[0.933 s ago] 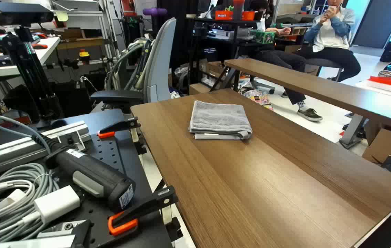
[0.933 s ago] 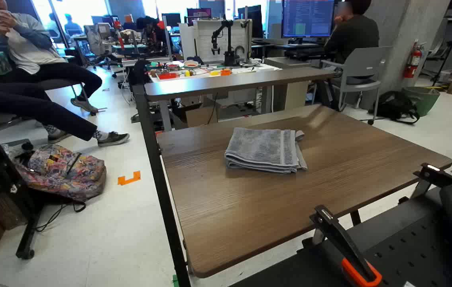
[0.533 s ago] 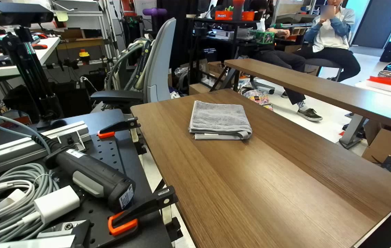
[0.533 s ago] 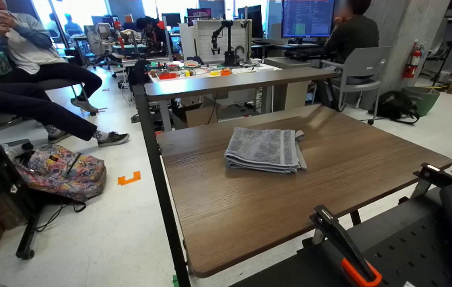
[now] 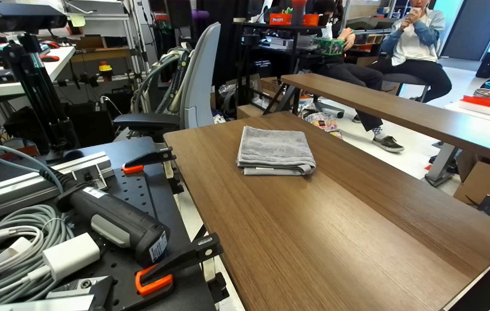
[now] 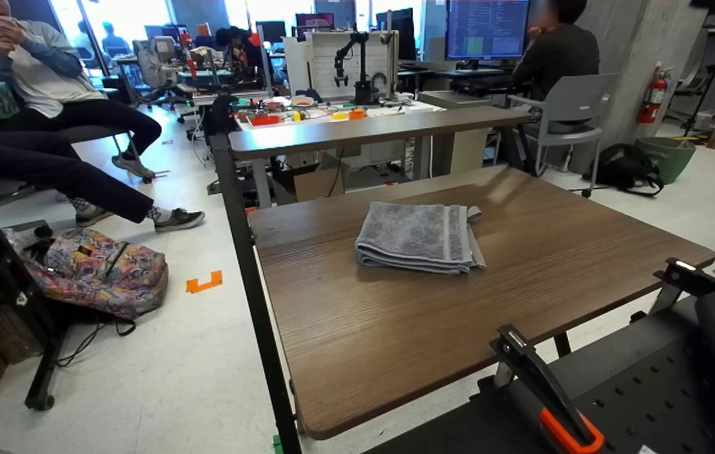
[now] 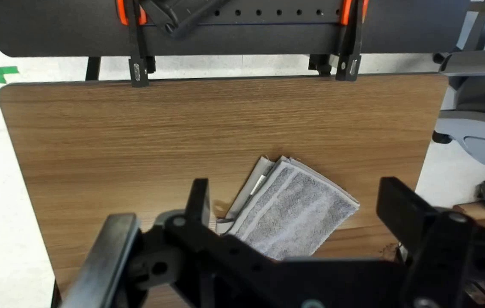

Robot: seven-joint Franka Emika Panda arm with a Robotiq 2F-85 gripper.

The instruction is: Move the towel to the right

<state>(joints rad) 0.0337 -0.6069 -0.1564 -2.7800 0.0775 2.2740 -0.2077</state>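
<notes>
The towel point(image 5: 276, 147) is a folded, roughly square grey cloth, several layers thick. It lies flat on the brown wooden table toward one end, and it also shows in an exterior view point(image 6: 411, 233). In the wrist view the towel point(image 7: 300, 207) lies at an angle below my gripper, between the two fingers as seen from above. Its lower corner is hidden behind the gripper body. My gripper point(image 7: 294, 182) is open and empty, with its fingers wide apart and well above the table. The gripper is not clearly visible in the exterior views; only a dark shape shows at their top edges.
The wooden table point(image 5: 335, 242) has a raised wooden shelf point(image 5: 400, 110) along one long side. A black perforated board point(image 5: 135, 190) with two orange-and-black clamps point(image 5: 154, 280) borders the opposite side. A barcode-scanner-like device point(image 5: 117, 220) and cables lie on it. A grey chair point(image 5: 202, 82) stands near the table's end.
The towel has not moved. A dark shape has come in at the top edge of both exterior views, partly covering a purple object in the background in one of them.
</notes>
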